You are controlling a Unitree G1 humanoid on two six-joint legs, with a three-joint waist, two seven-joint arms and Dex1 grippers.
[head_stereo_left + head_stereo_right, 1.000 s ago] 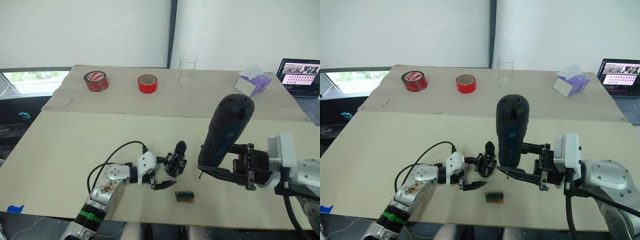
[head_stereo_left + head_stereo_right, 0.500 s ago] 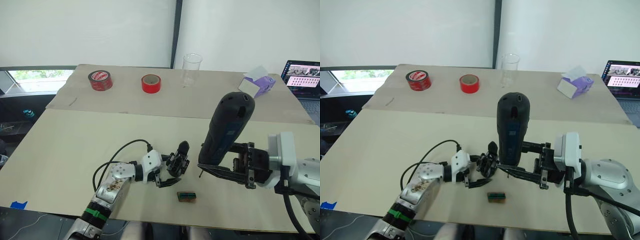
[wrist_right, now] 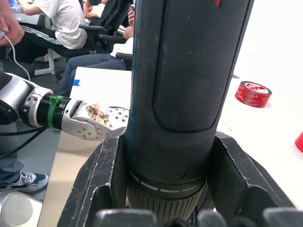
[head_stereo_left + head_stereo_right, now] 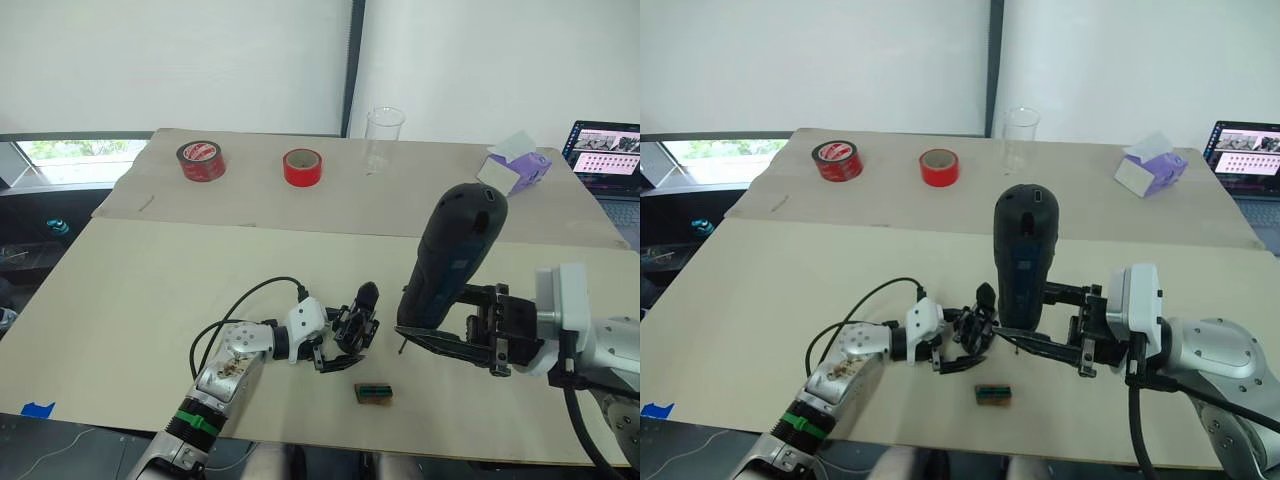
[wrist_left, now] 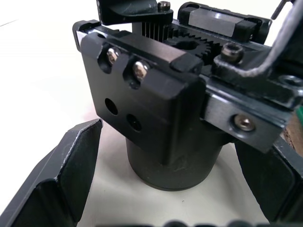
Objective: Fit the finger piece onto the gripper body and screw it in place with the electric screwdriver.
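beige table (image 4: 120, 300), one electric screwdriver (image 4: 452, 260), two tape rolls (image 4: 203, 160)

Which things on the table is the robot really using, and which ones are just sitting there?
Using:
- electric screwdriver, clamped upright in the right gripper
- gripper body, between the open fingers of the left gripper

Just sitting there:
- two red tape rolls
- clear cup
- tissue box
- laptop
- small green-and-brown block
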